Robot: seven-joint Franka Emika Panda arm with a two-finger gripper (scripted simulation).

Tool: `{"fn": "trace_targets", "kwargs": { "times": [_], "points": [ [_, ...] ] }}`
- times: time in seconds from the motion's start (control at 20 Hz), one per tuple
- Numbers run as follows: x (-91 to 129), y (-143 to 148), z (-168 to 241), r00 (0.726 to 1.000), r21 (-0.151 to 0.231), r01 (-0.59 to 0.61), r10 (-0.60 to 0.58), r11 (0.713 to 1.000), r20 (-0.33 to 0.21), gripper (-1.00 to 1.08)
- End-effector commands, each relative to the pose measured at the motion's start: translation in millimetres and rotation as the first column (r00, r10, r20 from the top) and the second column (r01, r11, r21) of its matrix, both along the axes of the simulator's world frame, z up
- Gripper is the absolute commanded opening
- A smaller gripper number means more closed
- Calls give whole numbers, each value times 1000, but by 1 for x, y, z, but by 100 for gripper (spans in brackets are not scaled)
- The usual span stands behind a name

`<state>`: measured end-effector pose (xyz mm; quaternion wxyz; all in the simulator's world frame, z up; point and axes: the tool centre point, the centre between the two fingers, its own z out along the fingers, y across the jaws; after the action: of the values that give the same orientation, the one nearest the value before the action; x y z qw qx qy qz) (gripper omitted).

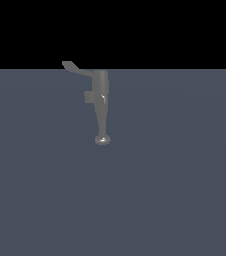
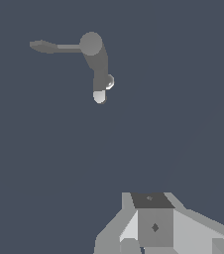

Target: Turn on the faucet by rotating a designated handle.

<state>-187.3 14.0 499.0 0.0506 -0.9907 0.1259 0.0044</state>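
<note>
The faucet is a small grey metal fixture standing on the flat grey-blue floor. Its body tapers down to a round shiny base, and a boxy stub sticks out on the exterior view's left. From the top of the body the handle, a thin curved lever with a wider paddle end, reaches toward the exterior view's left. The wrist view looks down on the faucet and the handle from well above. Only part of my gripper shows there, far from the faucet and touching nothing. The exterior view does not show the gripper.
The grey-blue floor runs around the faucet on all sides, with a black background behind it. No other objects are in view.
</note>
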Motion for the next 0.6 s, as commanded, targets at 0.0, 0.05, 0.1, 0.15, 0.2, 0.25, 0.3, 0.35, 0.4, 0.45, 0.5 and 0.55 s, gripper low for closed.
{"fn": "trace_targets", "kwargs": {
  "times": [0.0,0.05,0.1,0.15,0.2,0.25,0.3,0.35,0.4,0.45,0.5,0.55],
  "points": [
    [15,3,-3,998,19,62,-61,998,-14,-100],
    [21,4,-4,996,25,87,-86,996,-21,-100],
    [28,6,-6,993,31,112,-111,993,-27,-100],
    [34,7,-7,990,36,137,-136,990,-34,-100],
    [40,8,-9,986,40,163,-161,986,-41,-100],
    [46,9,-11,981,44,188,-186,981,-49,-100],
    [52,11,-13,976,47,214,-211,976,-56,-100],
    [59,12,-15,970,50,239,-236,970,-63,-100],
    [65,14,-17,963,52,264,-261,963,-71,-100],
    [71,15,-19,955,53,290,-285,956,-78,-100],
    [77,16,-22,947,54,315,-310,948,-86,-100],
    [83,18,-24,938,54,340,-334,939,-93,-100]
  ]
}}
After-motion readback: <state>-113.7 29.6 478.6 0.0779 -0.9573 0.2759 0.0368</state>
